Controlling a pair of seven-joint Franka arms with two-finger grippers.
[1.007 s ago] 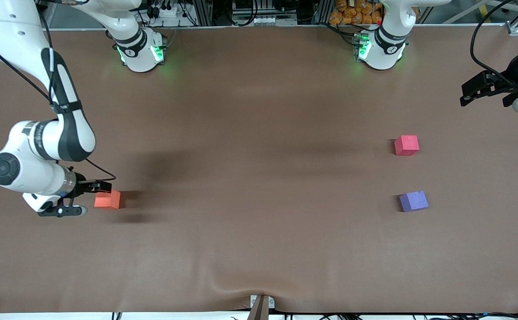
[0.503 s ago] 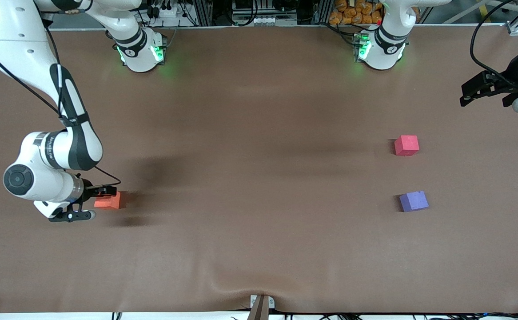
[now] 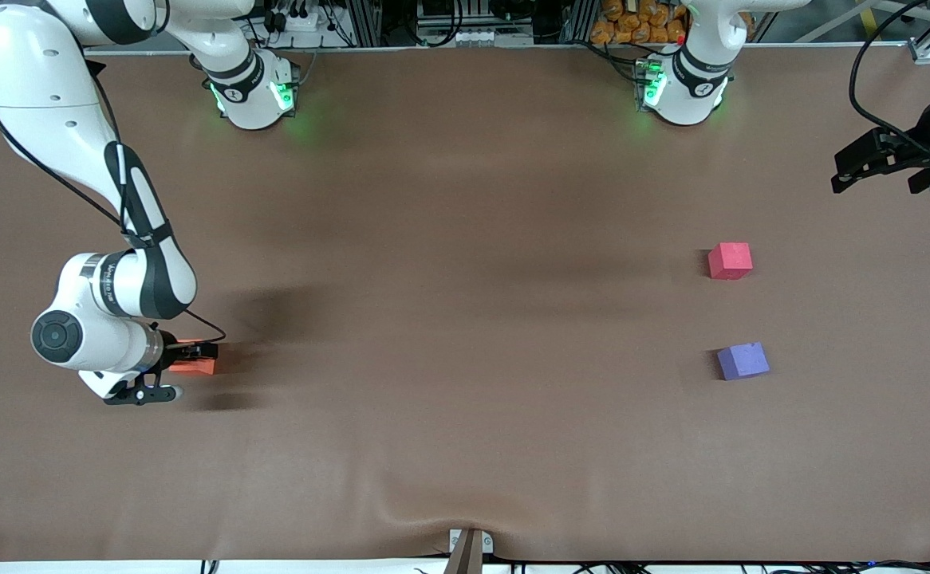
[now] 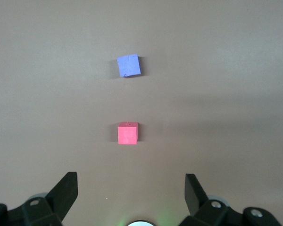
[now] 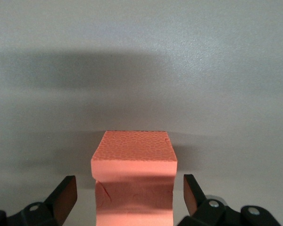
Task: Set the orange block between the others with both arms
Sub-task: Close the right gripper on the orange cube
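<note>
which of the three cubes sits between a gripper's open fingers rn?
The orange block, at the right arm's end of the table: the open right gripper straddles it. The pinkish-red cube and purple-blue cube sit untouched near the waiting left gripper.

Brown table cover, wrinkled edge

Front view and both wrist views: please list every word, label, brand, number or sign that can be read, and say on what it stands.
Nothing can be read for certain.
Right arm, black band near the wrist: small pale lettering, too small to read.
Both bases, right arm's and left arm's: a small round mark each, too small to read.
Orange block, pinkish-red block, purple-blue block: no text.
Left gripper and right gripper: no text visible.
</note>
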